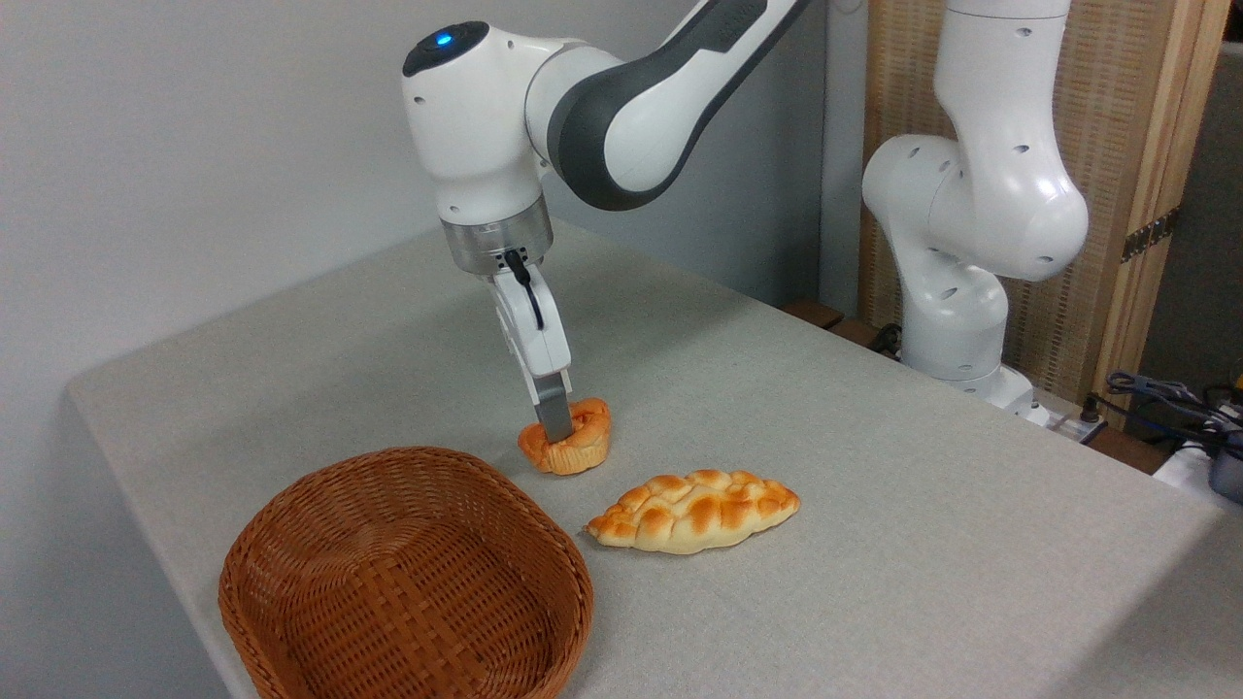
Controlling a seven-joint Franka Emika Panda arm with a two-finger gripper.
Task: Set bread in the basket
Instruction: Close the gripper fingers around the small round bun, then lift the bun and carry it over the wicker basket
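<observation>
Grey cloth is covering the wide table (874, 466) I am watching. My white arm's gripper (556, 435) is reaching down onto the small round orange-golden bun (575, 437), sitting just beyond the empty reddish-brown woven wicker basket (291, 544); a braided golden pointed loaf (694, 510) is lying beside them. I am judging the bun light and squashy, best pinched by the middle of its top. One finger (554, 413) is hiding the other, so I cannot tell whether it is clamped yet.

Bright, even, sharp picture; soft shadows, faint glare on white arm (981, 184).
</observation>
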